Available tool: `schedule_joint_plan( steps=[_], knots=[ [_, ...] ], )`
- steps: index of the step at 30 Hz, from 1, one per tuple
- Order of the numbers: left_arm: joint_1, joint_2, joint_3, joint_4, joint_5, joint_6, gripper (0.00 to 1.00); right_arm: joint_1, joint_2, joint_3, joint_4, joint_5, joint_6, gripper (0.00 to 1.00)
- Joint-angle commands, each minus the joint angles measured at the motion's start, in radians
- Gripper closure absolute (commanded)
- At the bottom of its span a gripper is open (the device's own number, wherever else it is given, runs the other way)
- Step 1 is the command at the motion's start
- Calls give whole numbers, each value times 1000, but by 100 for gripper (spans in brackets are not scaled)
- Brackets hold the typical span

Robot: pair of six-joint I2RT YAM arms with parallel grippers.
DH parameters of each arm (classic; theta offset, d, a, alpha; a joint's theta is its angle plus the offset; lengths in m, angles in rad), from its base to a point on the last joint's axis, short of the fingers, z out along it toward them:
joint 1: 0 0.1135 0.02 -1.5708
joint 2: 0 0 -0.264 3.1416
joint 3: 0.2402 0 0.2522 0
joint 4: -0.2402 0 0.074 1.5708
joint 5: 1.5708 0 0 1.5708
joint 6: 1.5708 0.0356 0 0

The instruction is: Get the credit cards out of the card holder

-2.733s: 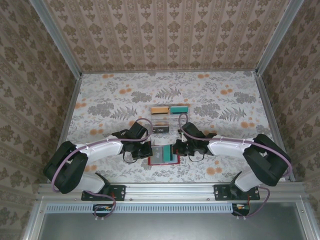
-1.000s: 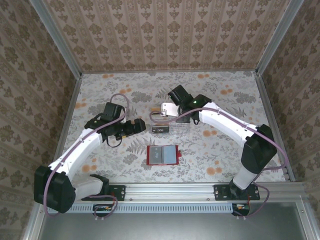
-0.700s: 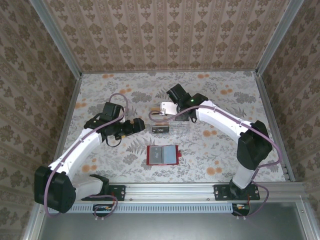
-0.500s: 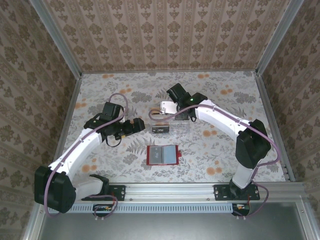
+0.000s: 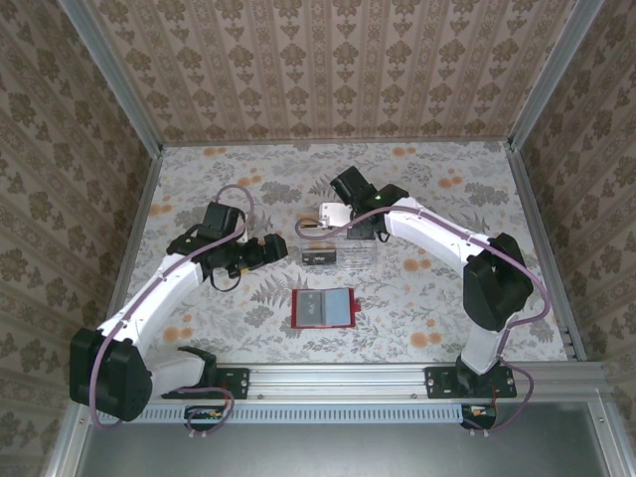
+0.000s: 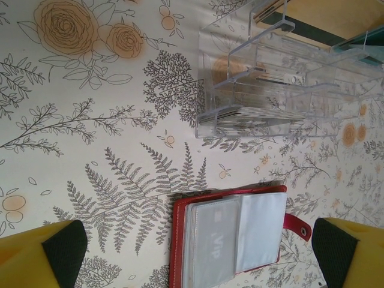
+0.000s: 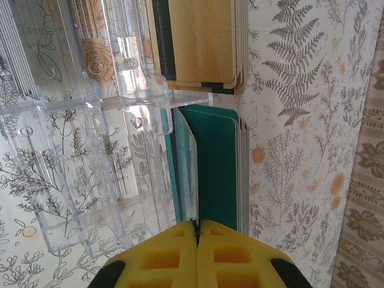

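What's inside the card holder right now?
The open card holder shows stacked clear sleeves; the top one seems to hold a grey card marked VIP. What the lower sleeves hold is covered.

The left arm (image 5: 159, 288) and right arm (image 5: 437, 234) are built from white links and black joints, each trailed by 1 purple cable (image 5: 235, 191). Black base brackets (image 5: 221, 379) are bolted onto the aluminium rail (image 5: 338, 378). Yellow fingers (image 6: 24, 264) with black pads (image 6: 63, 249) are fitted to the left gripper (image 5: 280, 247).
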Motion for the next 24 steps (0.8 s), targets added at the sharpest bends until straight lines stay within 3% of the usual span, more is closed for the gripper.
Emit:
schedule_joint_plan(
  steps=[1,4,6,12,24],
  knots=[
    [11,3,6,1,19,22,0,-7,17,9,21,-10,4,90],
    [10,3,3,1,21,21,0,-8,18,12,30,-2,11,84],
    [12,2,0,7,24,19,0,-8,16,14,34,3,16,73],
    [12,7,-4,15,30,16,0,-8,18,3,73,44,17,62],
    [14,18,-1,15,40,20,0,-21,55,19,126,97,36,53]
  ],
)
